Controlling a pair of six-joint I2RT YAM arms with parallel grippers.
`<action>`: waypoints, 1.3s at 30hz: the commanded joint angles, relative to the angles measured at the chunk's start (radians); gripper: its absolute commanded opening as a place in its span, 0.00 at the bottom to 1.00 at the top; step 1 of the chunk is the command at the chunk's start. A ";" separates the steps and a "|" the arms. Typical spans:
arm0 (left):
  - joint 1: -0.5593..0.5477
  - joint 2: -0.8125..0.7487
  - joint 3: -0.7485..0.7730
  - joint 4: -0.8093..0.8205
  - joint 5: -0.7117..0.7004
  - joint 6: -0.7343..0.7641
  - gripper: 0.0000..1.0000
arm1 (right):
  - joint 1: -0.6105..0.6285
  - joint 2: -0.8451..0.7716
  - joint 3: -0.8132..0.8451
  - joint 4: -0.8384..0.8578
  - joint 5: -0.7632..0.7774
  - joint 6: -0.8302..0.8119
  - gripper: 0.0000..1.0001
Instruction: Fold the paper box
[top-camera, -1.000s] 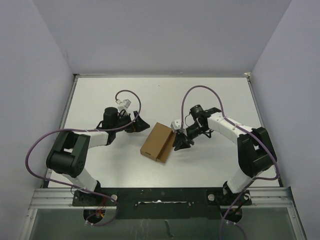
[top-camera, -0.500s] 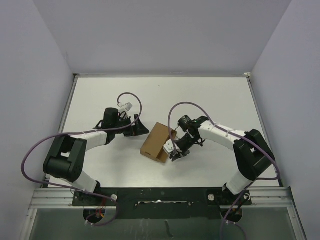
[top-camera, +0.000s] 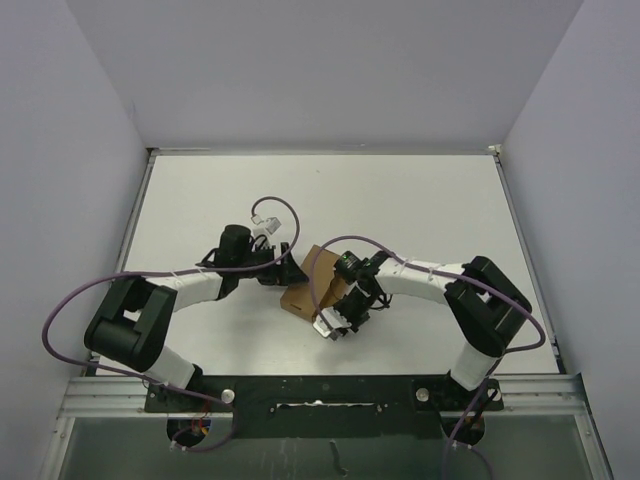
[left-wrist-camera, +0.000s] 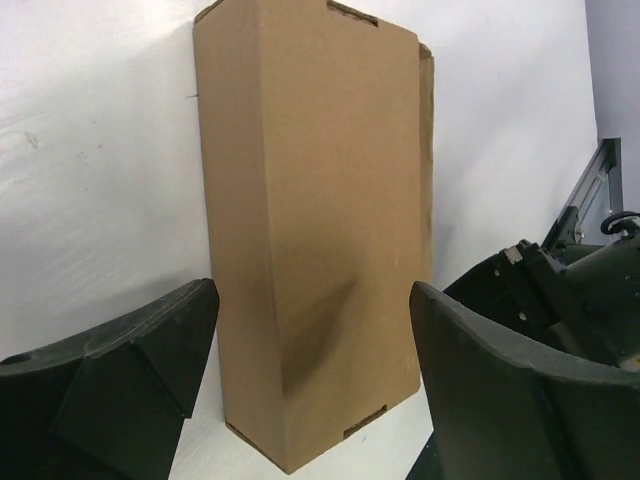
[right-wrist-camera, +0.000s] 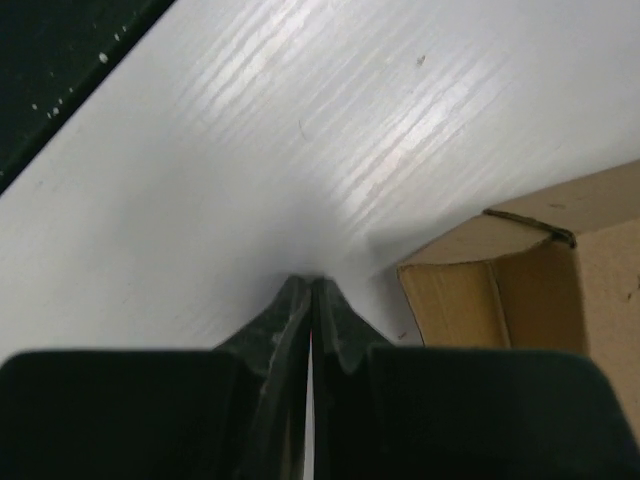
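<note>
- At mid-table, slightly toward the near side, the paper box (top-camera: 300, 292) lies flat and at an angle on the white table (top-camera: 430, 200). In your left wrist view the paper box (left-wrist-camera: 320, 220) runs lengthwise away from the camera.
- You have wide bare table beyond the box toward the far wall (top-camera: 320, 70), and more toward both side edges. The near side is tight, because both forearms converge on the box there.
- Your left gripper (top-camera: 281, 266) sits at the box's left end with its jaws spread. The wrist view shows the left gripper (left-wrist-camera: 312, 300) straddling that end, one finger on each side. A strip of table shows between the left finger and the cardboard, but you cannot tell whether the right finger touches it.
- Your right gripper (top-camera: 336, 325) is at the box's near-right corner. Its wrist view shows the right gripper (right-wrist-camera: 312, 288) with fingertips pressed together on nothing, low over bare table, just beside the open, hollow end of the paper box (right-wrist-camera: 545, 290).
- A dark band (right-wrist-camera: 50, 60) crosses the top left corner of that view.
- Compared with a second ago, your right gripper has swung from the box's right long side to this near corner, and its jaws have closed.
- Your left gripper has moved toward the near side, from clear of the box to astride it.
- The box itself seems roughly where it was.
</note>
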 joint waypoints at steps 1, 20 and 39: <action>-0.001 0.015 -0.014 0.049 -0.005 0.010 0.74 | 0.029 0.008 -0.018 0.138 0.086 0.050 0.00; -0.132 0.026 -0.059 -0.054 -0.150 -0.096 0.45 | 0.070 -0.045 0.014 0.293 0.079 0.262 0.00; -0.141 -0.056 -0.052 0.010 -0.229 -0.257 0.54 | -0.154 -0.089 0.042 0.074 -0.176 0.192 0.14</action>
